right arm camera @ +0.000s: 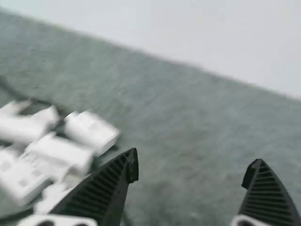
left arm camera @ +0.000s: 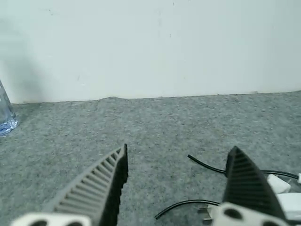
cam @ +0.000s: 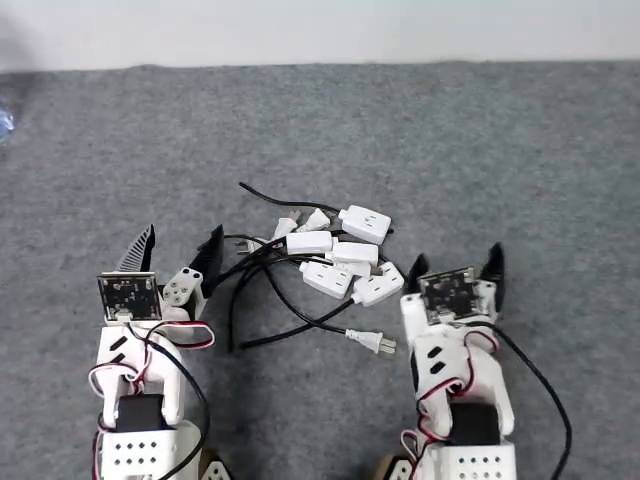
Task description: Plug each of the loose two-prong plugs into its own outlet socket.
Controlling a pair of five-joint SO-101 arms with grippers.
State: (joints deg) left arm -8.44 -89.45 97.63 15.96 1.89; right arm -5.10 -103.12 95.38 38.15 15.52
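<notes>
White two-prong plug (cam: 372, 342) on black cord (cam: 300, 322): 5 o'clock of tangled white socket heap (cam: 335, 255), grey felt desk (cam: 520, 150). Left gripper (cam: 184, 234), right gripper (cam: 455, 256): released, empty. Risk: knotted cords drag heap.

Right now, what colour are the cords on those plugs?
The cords are black; clearest in the high view.

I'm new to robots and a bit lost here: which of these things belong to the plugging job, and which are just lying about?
Job in hand:
- heap of white plastic outlet sockets
- thin black cords
- loose white two-prong plug
- left tool and right tool, both open

Just lying about:
- clear container at the table's far edge
- grey felt table cover
</notes>
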